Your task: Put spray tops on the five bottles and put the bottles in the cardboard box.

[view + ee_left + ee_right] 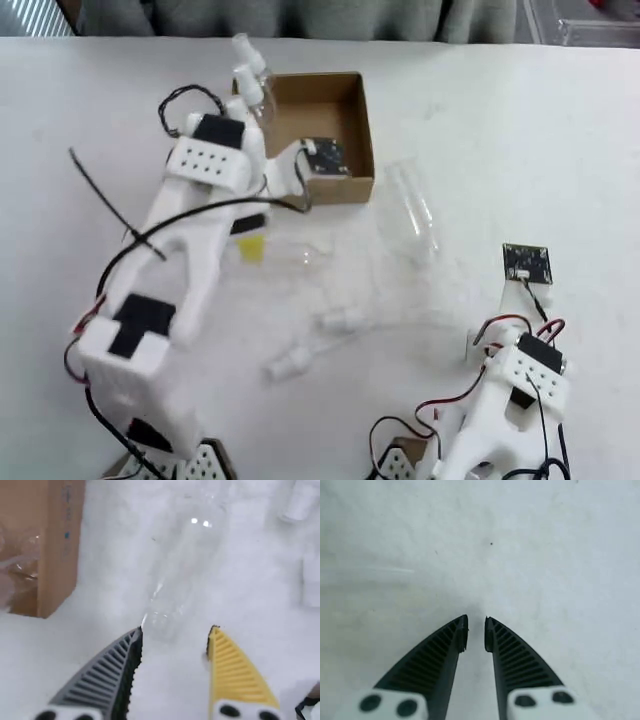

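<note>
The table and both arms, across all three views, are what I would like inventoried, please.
Box: one, brown cardboard, far centre of the table.
Bottles: five made out, clear; three with tops on along the box's left side, one lying right of the box, one lying just ahead of the left arm's jaws.
Spray tops: two loose, white, lying mid-table.
Table: one, white.
Left arm: white; jaws grey and yellow, open, empty.
Right arm: white; jaws black, almost shut, empty, over bare table.
</note>
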